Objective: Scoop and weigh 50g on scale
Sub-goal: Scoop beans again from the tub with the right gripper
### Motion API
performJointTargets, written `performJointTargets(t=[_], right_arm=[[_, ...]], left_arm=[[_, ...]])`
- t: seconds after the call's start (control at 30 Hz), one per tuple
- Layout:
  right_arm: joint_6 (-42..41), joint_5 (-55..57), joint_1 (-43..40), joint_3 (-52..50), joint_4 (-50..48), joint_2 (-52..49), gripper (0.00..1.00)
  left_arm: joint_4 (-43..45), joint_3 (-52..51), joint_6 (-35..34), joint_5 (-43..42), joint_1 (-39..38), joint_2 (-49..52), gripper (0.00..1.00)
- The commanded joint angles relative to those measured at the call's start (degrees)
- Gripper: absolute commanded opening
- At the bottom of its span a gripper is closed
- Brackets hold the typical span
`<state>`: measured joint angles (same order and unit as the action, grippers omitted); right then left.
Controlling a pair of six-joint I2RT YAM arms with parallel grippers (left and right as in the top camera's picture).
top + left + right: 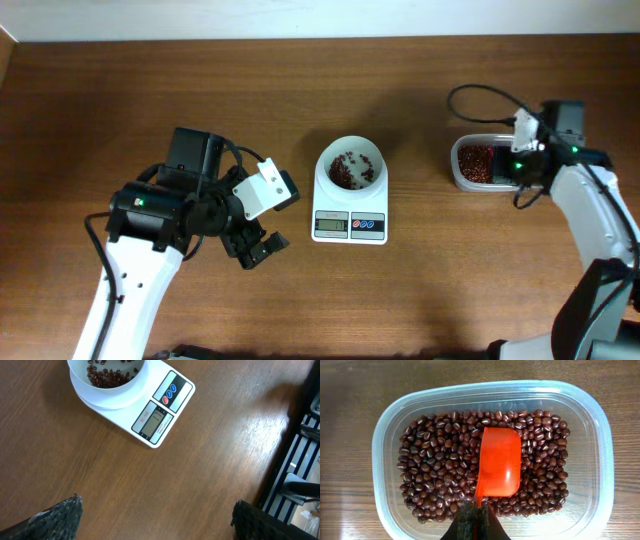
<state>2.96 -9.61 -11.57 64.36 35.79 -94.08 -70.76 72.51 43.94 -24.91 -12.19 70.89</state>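
Note:
The white scale sits mid-table with a round white bowl holding some red-brown beans; the left wrist view shows the scale and its bowl of beans at the top. My left gripper hangs open left of the scale, fingers wide apart over bare wood. My right gripper is shut on the handle of an empty orange scoop, which lies over the beans in the clear tub. Overhead, that gripper covers part of the tub.
A black cable loops behind the right arm near the tub. The table's far edge meets a pale wall. A dark metal rack shows beyond the table edge in the left wrist view.

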Motion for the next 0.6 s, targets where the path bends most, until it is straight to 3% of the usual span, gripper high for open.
performJointTargets(t=[0.0,0.23,0.57], right_arm=[[-3.9,-8.1,-4.1,0.5,1.0,-0.6,0.04],[-5.0,-24.7,-14.3,0.5,1.7,-0.6,0.04],[-5.0,-34.5,-20.0,0.5,3.5,-0.6,0.04]], left_arm=[[0.0,0.8,1.0,-0.8,0.2,-0.1,0.99],[0.0,0.8,1.0,-0.8,0.2,-0.1,0.99],[0.0,0.8,1.0,-0.8,0.2,-0.1,0.99]])
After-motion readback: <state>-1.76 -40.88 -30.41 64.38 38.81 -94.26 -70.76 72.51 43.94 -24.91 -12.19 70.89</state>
